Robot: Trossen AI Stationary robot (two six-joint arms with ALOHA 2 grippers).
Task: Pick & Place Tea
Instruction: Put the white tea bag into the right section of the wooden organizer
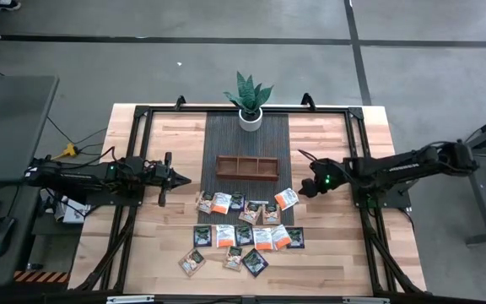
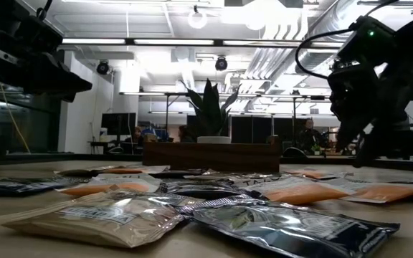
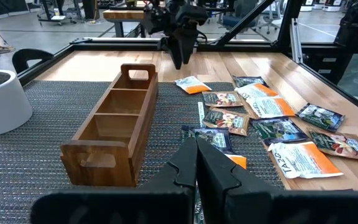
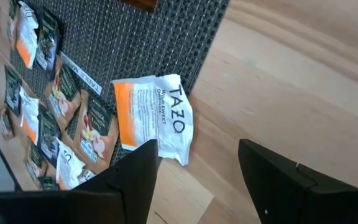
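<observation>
Several small square tea packets point(image 1: 243, 230), dark green, orange-and-white and pale, lie flat on the black mat and the wood near the table's near edge. One orange-and-white packet point(image 4: 154, 119) lies at the mat's right edge, also in the high view point(image 1: 286, 198). My right gripper point(image 1: 305, 187) hangs open just to the right of this packet, above the table; its fingers show wide apart in its wrist view point(image 4: 197, 167). My left gripper point(image 1: 182, 180) is shut and waits over the wood left of the mat, pointing at the wooden tray point(image 3: 114, 124).
The brown three-compartment tray point(image 1: 246, 166) stands on the mat point(image 1: 226, 135) behind the packets, its compartments bare. A potted green plant point(image 1: 250, 103) stands at the mat's far end. Bare wood lies to the right of the mat under my right arm.
</observation>
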